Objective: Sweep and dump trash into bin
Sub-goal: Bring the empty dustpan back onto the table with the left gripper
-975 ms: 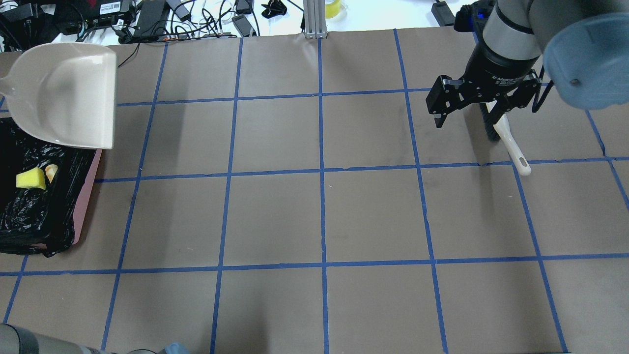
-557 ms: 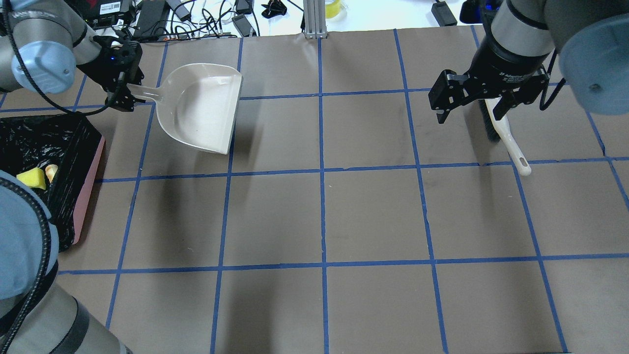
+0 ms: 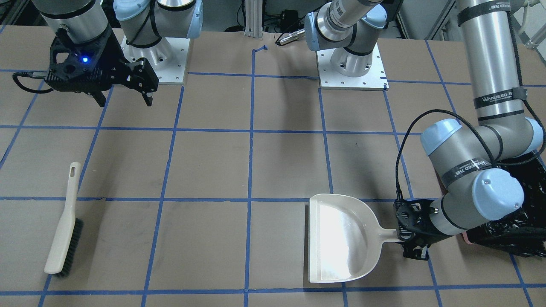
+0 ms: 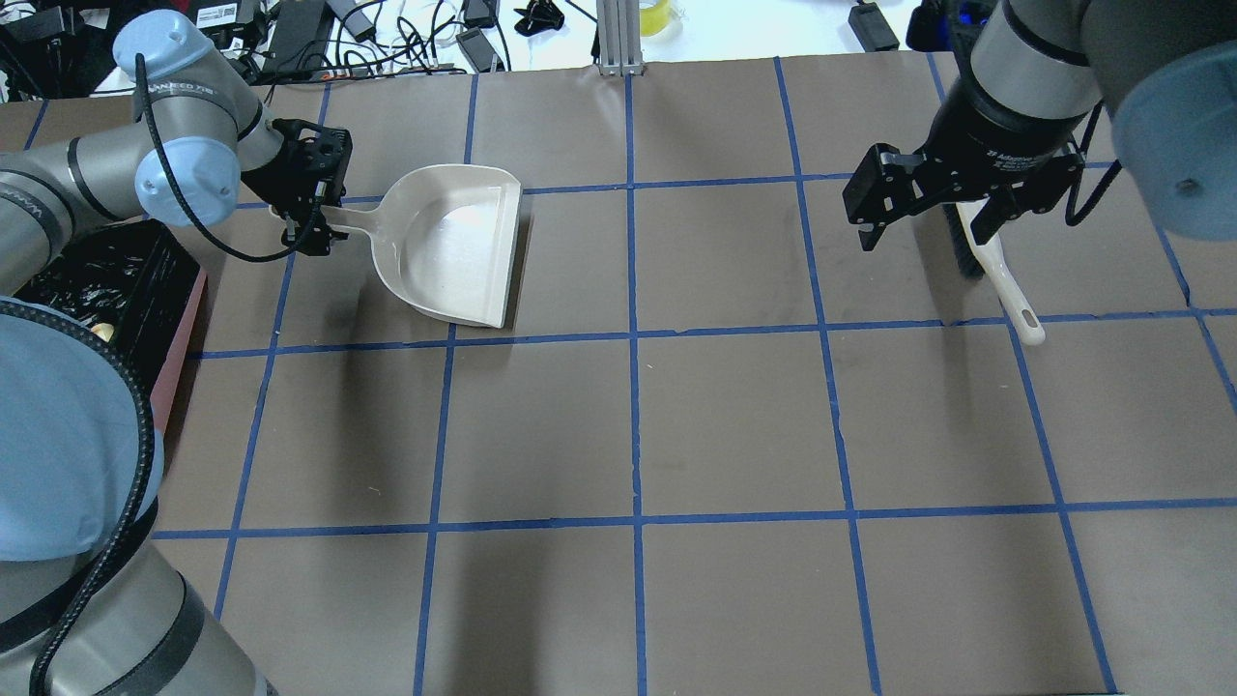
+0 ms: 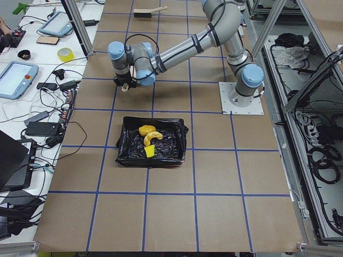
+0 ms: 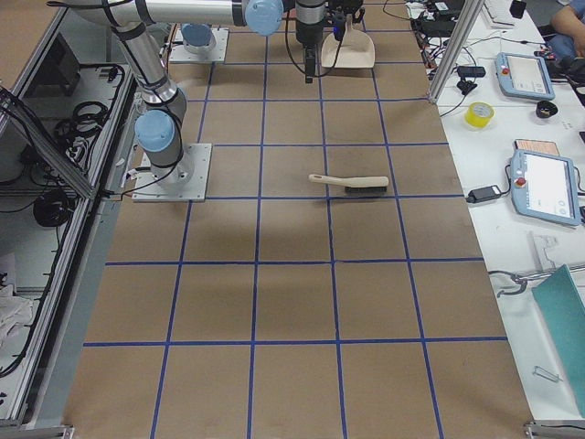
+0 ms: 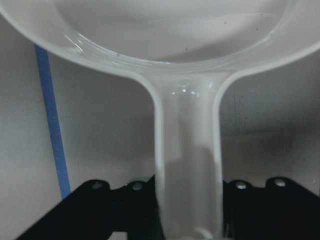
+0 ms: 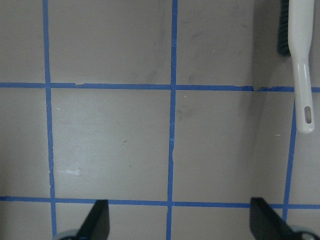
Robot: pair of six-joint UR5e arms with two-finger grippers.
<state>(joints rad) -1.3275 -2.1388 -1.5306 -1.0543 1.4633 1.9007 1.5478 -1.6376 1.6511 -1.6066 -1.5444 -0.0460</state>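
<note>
**Dustpan shifted right, away from the bin**

Since the overhead picture 0.6 s ago, your left hand (image 4: 314,220) has carried the dustpan (image 4: 454,246) rightward. More of the left arm now fills the overhead view's left edge. The right hand (image 4: 923,237) has barely shifted, and the brush (image 4: 1010,290) lies where it lay.

- Hands, two. The left hand is clamped on the dustpan's handle. The left wrist view shows the handle running straight down between the black fingers (image 7: 252,207). The right hand hangs above the worktop (image 4: 734,425) with its fingers (image 8: 97,220) spread wide and nothing between them.
- Dustpan, one. It sits open side up, mouth pointing away from the bin, low over the worktop. You cannot tell from these views whether it touches. No trash shows in it.
- Brush, one. It lies flat on the worktop just beside the right hand, bristles toward the far edge, touched by neither hand.
- Bin (image 5: 182,144), one. It sits at the robot's left end of the worktop, near the left hand but apart from the dustpan.
- Trash, three pieces, all inside the bin on the black liner, seen from the left end: a golden-brown lump (image 5: 146,129), a curved tan piece (image 5: 151,138) and a yellow sponge chunk (image 5: 150,152). They lie close together. In the overhead view the left arm hides most of them.
</note>
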